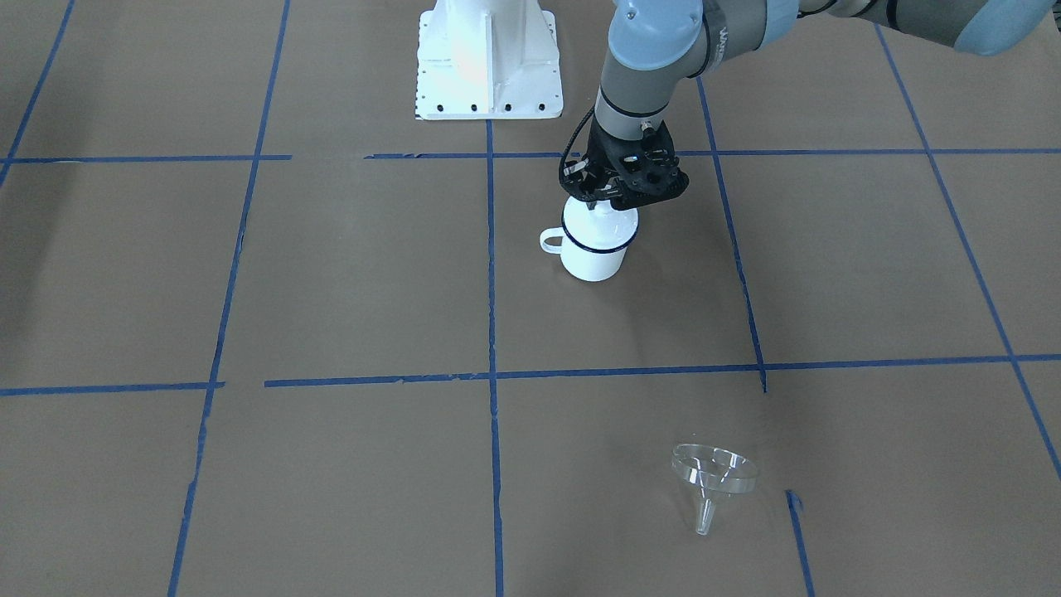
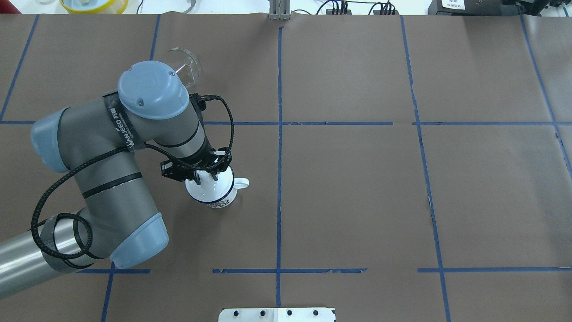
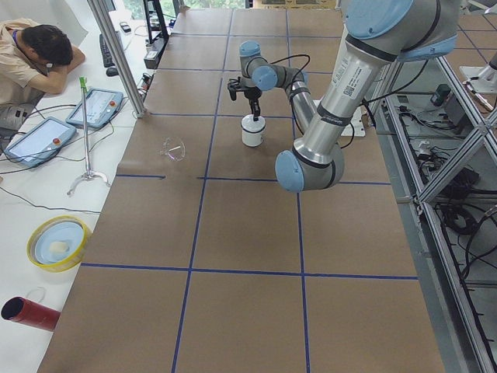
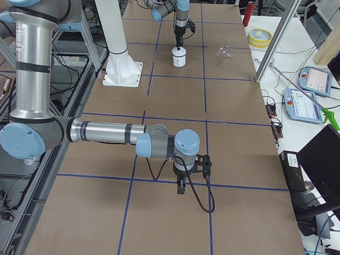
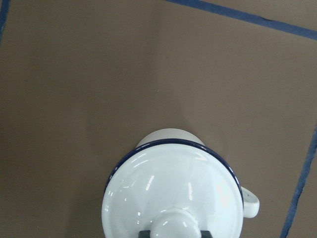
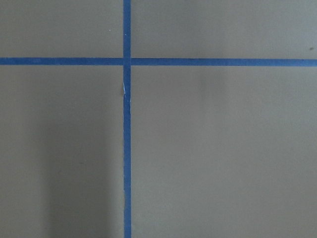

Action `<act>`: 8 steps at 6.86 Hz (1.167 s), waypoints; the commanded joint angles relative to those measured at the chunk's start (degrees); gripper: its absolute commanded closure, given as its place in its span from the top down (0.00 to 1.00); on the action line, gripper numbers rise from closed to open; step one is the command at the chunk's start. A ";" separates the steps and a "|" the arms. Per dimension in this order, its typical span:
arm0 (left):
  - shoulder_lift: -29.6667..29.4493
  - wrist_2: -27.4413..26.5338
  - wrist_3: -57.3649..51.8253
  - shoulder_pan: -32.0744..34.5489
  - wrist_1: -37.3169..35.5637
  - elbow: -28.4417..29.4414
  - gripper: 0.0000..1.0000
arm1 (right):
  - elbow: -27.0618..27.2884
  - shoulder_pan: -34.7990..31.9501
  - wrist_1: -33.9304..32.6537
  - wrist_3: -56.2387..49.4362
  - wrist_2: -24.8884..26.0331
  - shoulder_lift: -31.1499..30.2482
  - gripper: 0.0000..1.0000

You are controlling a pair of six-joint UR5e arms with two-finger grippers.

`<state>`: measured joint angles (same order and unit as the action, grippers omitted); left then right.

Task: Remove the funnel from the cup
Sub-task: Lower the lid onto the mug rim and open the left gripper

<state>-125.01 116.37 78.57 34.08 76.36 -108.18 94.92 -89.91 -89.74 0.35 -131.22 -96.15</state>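
A robotics lab is showing: blue tape (image 3: pixel 233 271) is gridding the paper-covered bench (image 3: pixel 241 318), and teach pendants (image 3: pixel 97 107) are lying at ten o'clock beside a resting operator (image 3: pixel 35 54).

Even, bright overhead light; a faint shadow lies beside the cup (image 1: pixel 593 261), glare streaks its lid (image 5: pixel 173 183) (knob (image 5: pixel 174 224) slightly soft, close up).

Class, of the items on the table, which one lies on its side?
The clear funnel, tipped over alone; the cup stands upright with the white lid on it.
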 commanded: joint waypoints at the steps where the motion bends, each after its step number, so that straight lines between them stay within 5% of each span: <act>1: 0.12 0.00 0.01 0.02 0.02 -0.01 0.00 | 0.00 0.00 0.00 0.00 0.00 0.00 1.00; 4: 0.12 0.00 0.01 0.02 0.02 -0.01 0.13 | 0.00 0.00 0.00 0.00 0.00 0.00 1.00; 6: 0.21 0.00 0.09 0.02 0.02 0.08 0.66 | 0.00 0.00 0.00 0.00 0.00 0.00 1.00; 8: 0.21 -0.09 0.09 0.02 0.02 -0.01 0.90 | 0.00 0.00 0.00 0.00 0.00 0.00 1.00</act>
<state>-124.81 116.35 78.65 34.10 76.38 -108.13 94.92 -89.91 -89.73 0.35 -131.22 -96.15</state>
